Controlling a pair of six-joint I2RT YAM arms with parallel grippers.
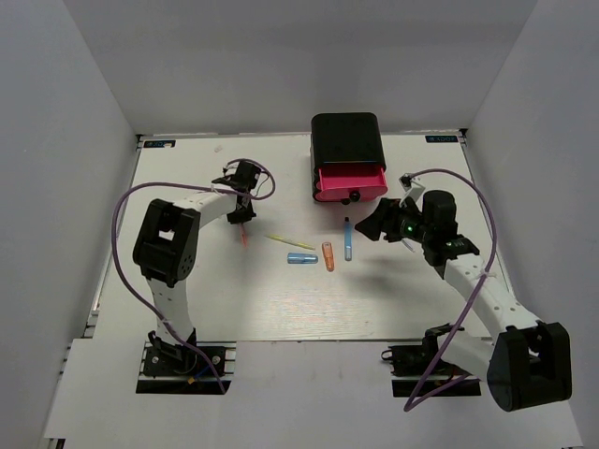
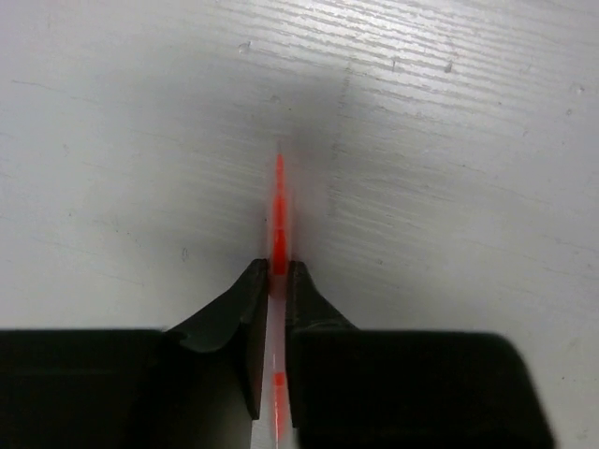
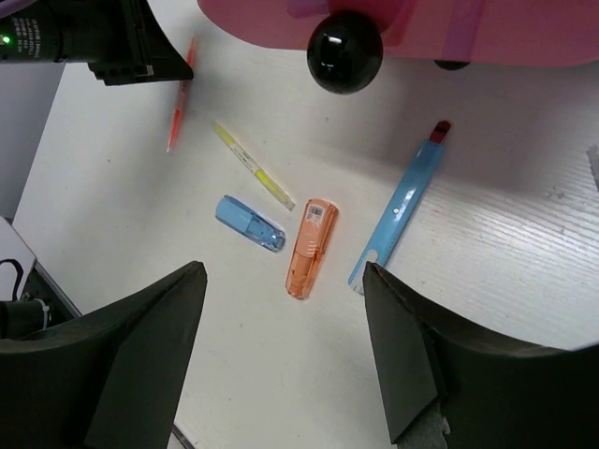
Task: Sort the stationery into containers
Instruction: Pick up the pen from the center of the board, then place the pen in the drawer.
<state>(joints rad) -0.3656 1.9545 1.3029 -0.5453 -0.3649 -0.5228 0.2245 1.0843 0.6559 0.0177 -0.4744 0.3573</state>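
Left tool (image 2: pixel 277 281) pinches the red stick (image 2: pixel 279 196), its long axis running straight ahead of it; the drawer (image 1: pixel 349 181) lies well aside, nearer the spread right tool (image 3: pixel 281 271).

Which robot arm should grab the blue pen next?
Right. The right end effector is open near the blue pen; the left end effector is shut on the pink-red stick.

the table (image 1: pixel 281 309) carries a black cabinet (image 1: pixel 344 140), yellow-green stick (image 1: pixel 278 241), light-blue cylinder (image 1: pixel 301 258), orange cylinder (image 1: pixel 328 256), blue pen (image 1: pixel 347 239).
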